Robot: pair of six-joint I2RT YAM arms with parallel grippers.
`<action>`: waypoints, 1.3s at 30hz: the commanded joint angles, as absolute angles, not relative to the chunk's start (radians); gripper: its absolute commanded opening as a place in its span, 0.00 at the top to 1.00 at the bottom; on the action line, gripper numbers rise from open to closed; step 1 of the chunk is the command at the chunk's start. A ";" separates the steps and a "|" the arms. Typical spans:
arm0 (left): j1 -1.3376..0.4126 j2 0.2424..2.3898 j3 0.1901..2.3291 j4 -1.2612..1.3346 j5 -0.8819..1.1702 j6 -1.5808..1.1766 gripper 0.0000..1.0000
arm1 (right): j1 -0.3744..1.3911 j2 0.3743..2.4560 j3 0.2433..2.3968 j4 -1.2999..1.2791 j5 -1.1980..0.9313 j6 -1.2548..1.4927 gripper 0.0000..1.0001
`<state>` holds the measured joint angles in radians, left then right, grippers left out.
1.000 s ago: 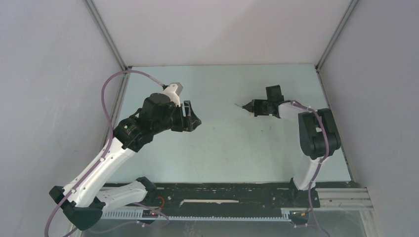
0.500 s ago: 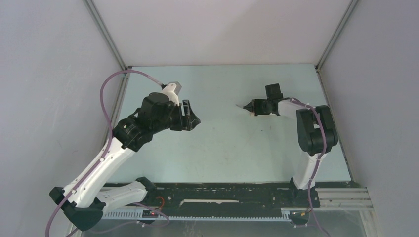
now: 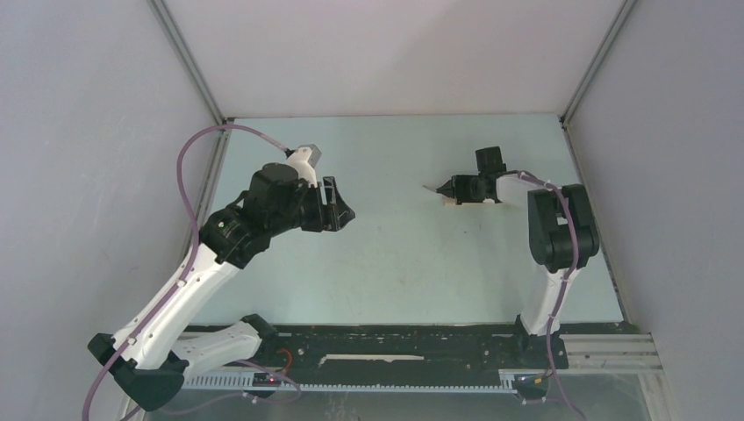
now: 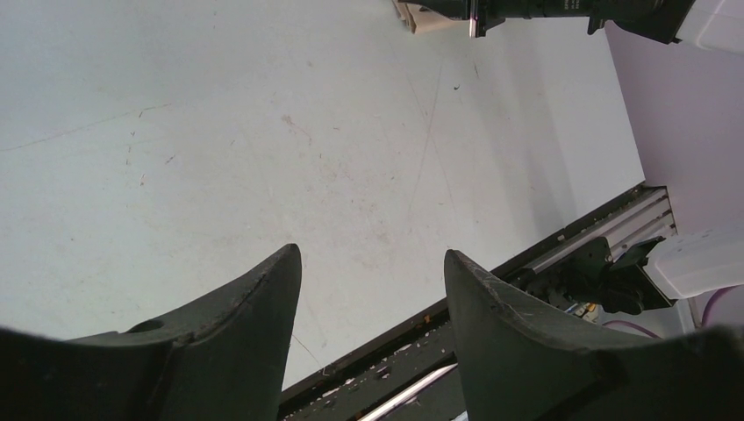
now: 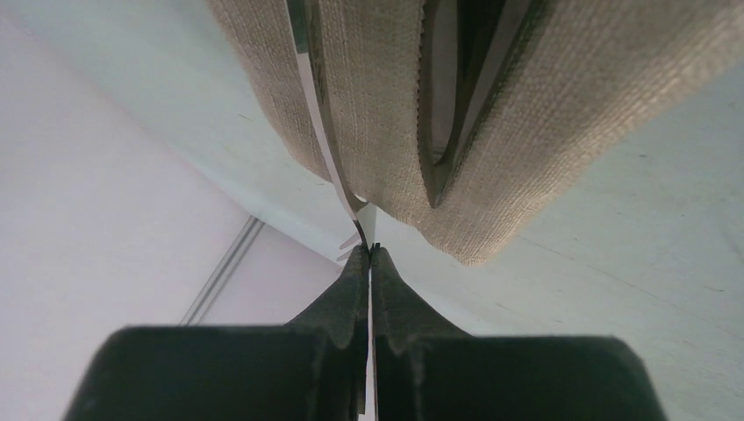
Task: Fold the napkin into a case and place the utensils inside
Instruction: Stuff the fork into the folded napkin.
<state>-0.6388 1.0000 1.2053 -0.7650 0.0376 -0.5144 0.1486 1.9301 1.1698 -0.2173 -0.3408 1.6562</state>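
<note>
Your left gripper (image 4: 373,263) hangs released and empty over the left half of the tabletop (image 3: 395,272). Your right gripper (image 5: 369,253) is clenched tight toward the far right side. Its tips hold the end of a pale grey utensil (image 5: 307,96) over the folded napkin (image 5: 377,114). Dark utensils (image 5: 465,96) sit in the fold.

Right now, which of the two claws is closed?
The right gripper: its fingertips are pressed together at the edge of the napkin. The left gripper has its fingers spread apart, empty.
</note>
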 commanded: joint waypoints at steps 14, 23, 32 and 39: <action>-0.623 0.993 1.211 -0.727 0.072 -0.494 0.32 | 0.067 1.911 1.201 -0.261 -0.334 1.587 1.00; -0.623 1.003 1.215 -0.725 0.078 -0.500 0.32 | 0.017 1.898 1.202 -0.285 -0.329 1.557 1.00; -0.623 1.011 1.220 -0.720 0.089 -0.507 0.32 | -0.029 1.899 1.201 -0.276 -0.337 1.543 1.00; -0.623 1.017 1.219 -0.718 0.094 -0.509 0.32 | -0.048 1.909 1.201 -0.262 -0.340 1.535 1.00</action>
